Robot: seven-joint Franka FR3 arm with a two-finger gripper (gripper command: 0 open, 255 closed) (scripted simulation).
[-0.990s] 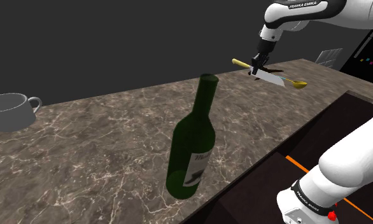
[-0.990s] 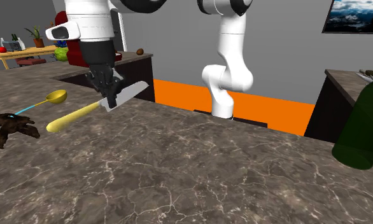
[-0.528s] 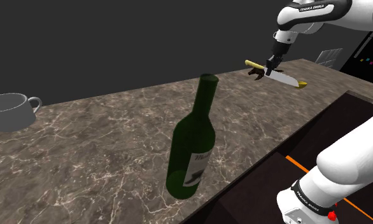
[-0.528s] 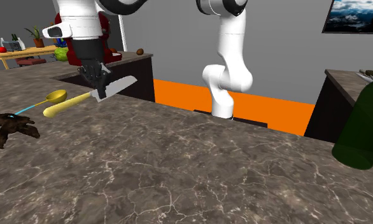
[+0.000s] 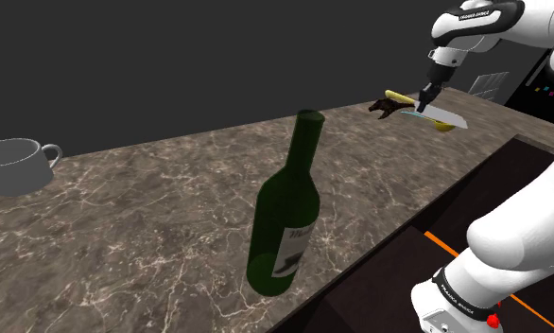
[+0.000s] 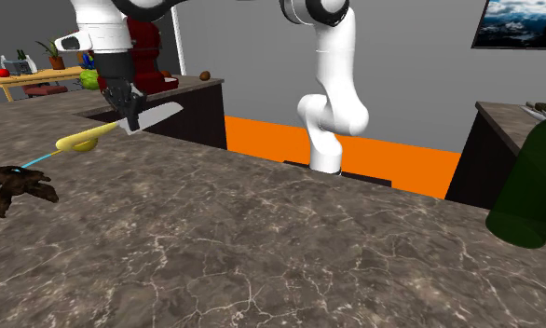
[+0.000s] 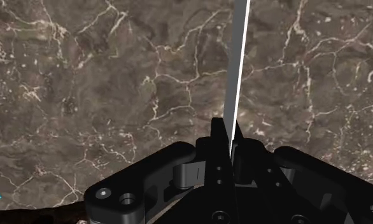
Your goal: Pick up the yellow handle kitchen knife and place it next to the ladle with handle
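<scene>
At the second exterior view's upper left, the gripper (image 6: 128,116) was clamped on the knife (image 6: 159,115), held above the counter (image 6: 290,233), off to one side of the ladle (image 6: 38,160). Transport step: next called for lowering it alongside, then releasing

The white arm reaches far out from its stand, wrist bent downward; the black tool (image 6: 124,101) points down, its fingers (image 7: 218,135) pinched tight on the knife (image 6: 157,115).
</scene>
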